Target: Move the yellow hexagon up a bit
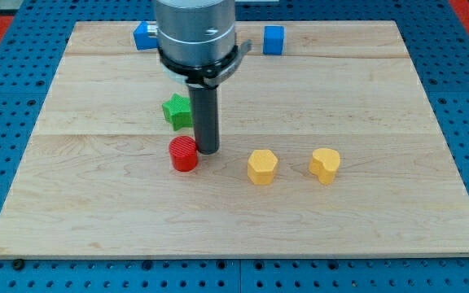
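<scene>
The yellow hexagon [261, 167] sits on the wooden board [365, 98] a little below the middle. My tip [207, 151] stands to the hexagon's left, about a block's width away, right beside a red cylinder [183, 153] on that block's right side. A yellow heart-shaped block [325, 165] lies to the right of the hexagon.
A green star block [177, 111] lies just above the red cylinder, partly behind the rod. A blue block [144, 36] and a blue cube [273, 39] sit near the board's top edge, either side of the arm's body [195, 37]. A blue pegboard surrounds the board.
</scene>
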`<state>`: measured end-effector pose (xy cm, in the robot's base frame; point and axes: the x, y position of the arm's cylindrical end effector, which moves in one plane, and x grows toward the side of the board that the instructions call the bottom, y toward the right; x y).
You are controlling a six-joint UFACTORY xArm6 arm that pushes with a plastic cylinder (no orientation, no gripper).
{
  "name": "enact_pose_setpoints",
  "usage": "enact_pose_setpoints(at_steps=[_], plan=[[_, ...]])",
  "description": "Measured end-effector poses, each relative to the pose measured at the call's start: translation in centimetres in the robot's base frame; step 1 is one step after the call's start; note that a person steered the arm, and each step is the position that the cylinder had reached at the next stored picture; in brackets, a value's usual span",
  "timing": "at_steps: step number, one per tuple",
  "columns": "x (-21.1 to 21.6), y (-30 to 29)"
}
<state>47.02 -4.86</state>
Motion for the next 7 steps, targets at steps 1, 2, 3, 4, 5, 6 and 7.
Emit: enact_pose_setpoints(at_steps=[1, 2, 3, 4, 5, 6, 7], plan=[[0.0, -1.9], [0.0, -2.5], [0.2, 0.7], [2.4, 1.7], [4.5, 1.6], [5.5, 2.7], [5.6, 5.8]])
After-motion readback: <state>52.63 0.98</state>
